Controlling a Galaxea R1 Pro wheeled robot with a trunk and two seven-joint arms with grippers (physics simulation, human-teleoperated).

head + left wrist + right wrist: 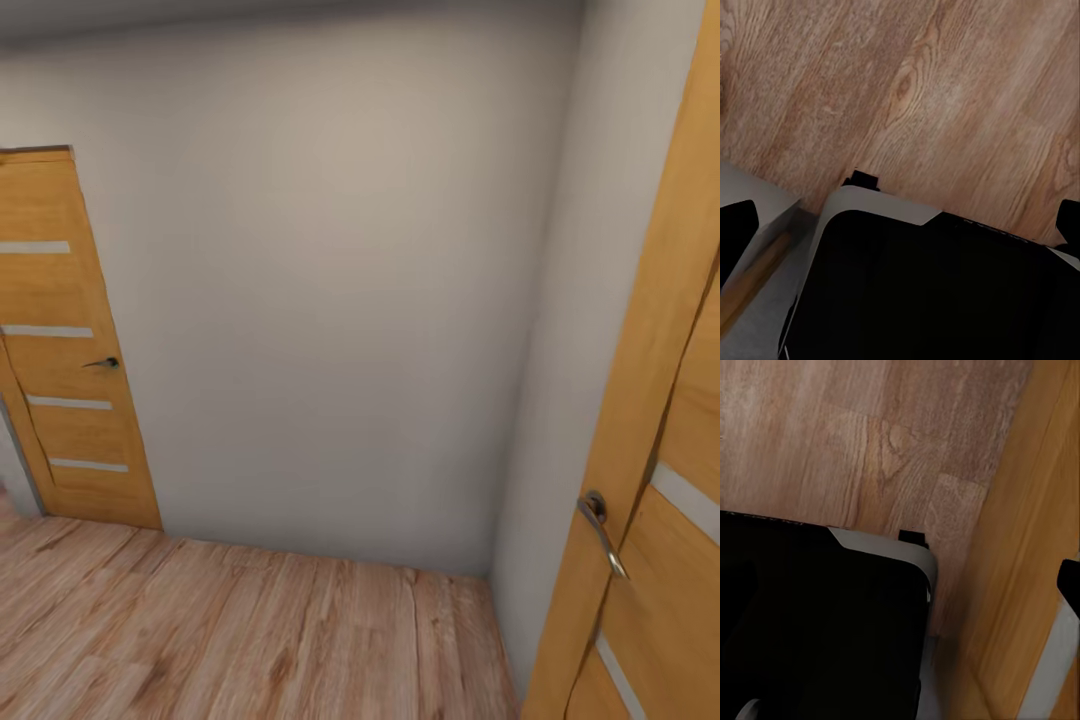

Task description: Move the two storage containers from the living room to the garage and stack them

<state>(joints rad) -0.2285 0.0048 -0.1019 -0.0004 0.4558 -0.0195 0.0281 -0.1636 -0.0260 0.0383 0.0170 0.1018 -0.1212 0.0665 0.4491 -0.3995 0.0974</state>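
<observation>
Setting: plain pale wall (340, 300) straight ahead in the head view, meeting a second pale wall (580, 330) at a corner on the right.
Floor: light wood-plank floor (220, 640) runs up to the foot of both walls; this is wood planking, not concrete.
Left door: orange-brown wooden door (60, 350) with pale horizontal strips and a small dark handle (105, 363), set in the far wall at the left of the head view.
Right door: second wooden door (660, 480) of the same make, close to the camera at the right edge, tilted in the picture, with a metal lever handle (603, 530).
Left wrist view: the planks pass beneath a dark, grey-edged part of the robot's body (937, 292); a pale surface with an orange-brown strip lies at one corner.
Left claw: black finger tips (736, 229) show at the two side edges of the left wrist view, well apart, with bare floor between them; the claw stands wide and has hold of nothing.
Right wrist view: the same planks, the dark robot body (817, 622), and an orange-brown door face just beside it.
Right claw: one black tip (1069, 585) shows at a side edge; how far the claw is spread, I cannot tell.
Storage containers: neither bin can be placed from these pictures.
</observation>
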